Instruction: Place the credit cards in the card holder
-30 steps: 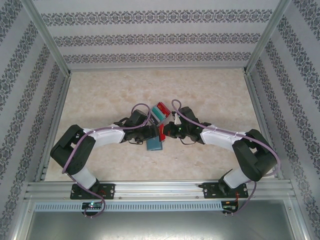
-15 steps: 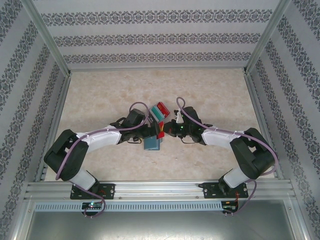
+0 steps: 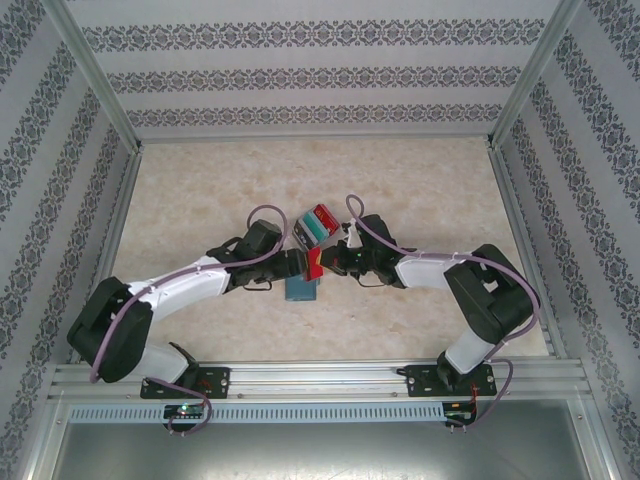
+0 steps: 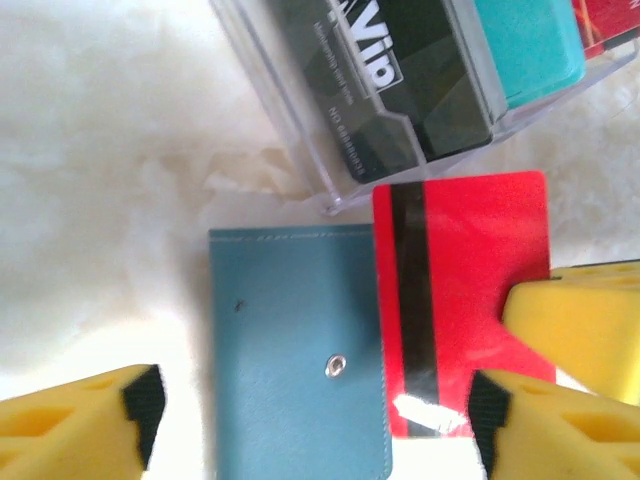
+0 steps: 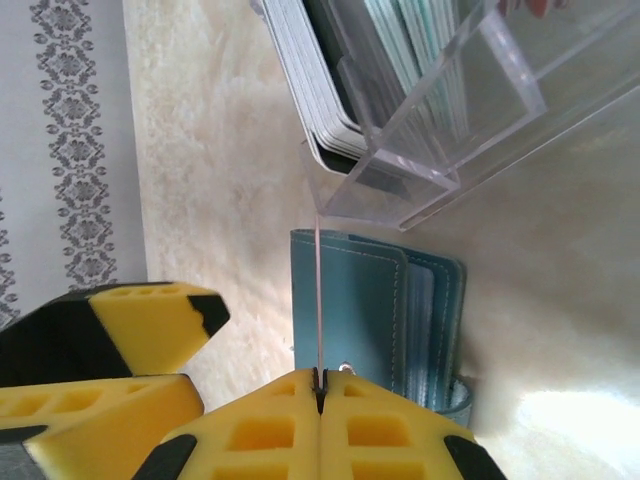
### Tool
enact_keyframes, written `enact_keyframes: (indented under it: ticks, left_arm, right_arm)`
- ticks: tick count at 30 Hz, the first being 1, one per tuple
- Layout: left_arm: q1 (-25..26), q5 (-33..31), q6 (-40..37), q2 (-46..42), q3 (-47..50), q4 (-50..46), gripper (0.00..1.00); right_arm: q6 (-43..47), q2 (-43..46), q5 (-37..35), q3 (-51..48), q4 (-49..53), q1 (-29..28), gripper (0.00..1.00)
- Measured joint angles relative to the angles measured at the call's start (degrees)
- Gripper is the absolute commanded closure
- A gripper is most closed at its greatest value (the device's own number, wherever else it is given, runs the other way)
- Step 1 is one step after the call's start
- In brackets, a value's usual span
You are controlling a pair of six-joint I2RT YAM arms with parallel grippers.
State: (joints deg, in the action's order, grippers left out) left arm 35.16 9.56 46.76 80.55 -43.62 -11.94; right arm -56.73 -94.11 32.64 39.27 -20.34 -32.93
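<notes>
The card holder, a flat teal-blue wallet with a metal snap, lies shut on the table below my left gripper. That gripper is open, its yellow fingers standing apart from the wallet on both sides. A red credit card with a black stripe hangs just beside the wallet's right edge. My right gripper is shut on this card, seen edge-on over the card holder. From above, the red card sits between the left gripper and the right gripper, over the card holder.
A clear plastic box stands right behind the wallet and holds several more cards, among them a dark one, a teal one and a red one. It appears in the top view as the clear box. Bare marble table lies all around, fenced by patterned walls.
The left arm has stretched out lower and further left while its gripper stayed over the wallet. The right gripper with the red card has stayed almost in place.
</notes>
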Motion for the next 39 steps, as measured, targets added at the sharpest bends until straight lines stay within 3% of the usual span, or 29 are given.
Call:
enact_keyframes:
  ticks: [4,17,29,34,39]
  left_arm:
    - [0.0,0.0,-0.2,-1.5,1.4,-1.1,0.51]
    - [0.0,3.5,-0.3,8.7,-1.0,-1.6,0.64]
    - [3.5,9.7,1.1,16.3,-5.9,4.6,0.66]
    - [3.8,9.7,2.3,16.4,-5.9,5.2,0.66]
    - [3.8,9.7,2.6,16.4,-6.1,5.1,0.66]
  right_arm:
    - [2.7,1.8,-3.7,0.7,5.8,-0.8,1.00]
    - [7.3,2.0,-10.9,0.9,14.3,-1.0,1.00]
    - [11.9,12.0,-14.4,-3.5,21.4,5.0,1.00]
    - [11.9,16.7,-14.2,-4.4,20.0,4.6,1.00]
    - [11.9,15.0,-14.0,-4.4,18.9,2.8,1.00]
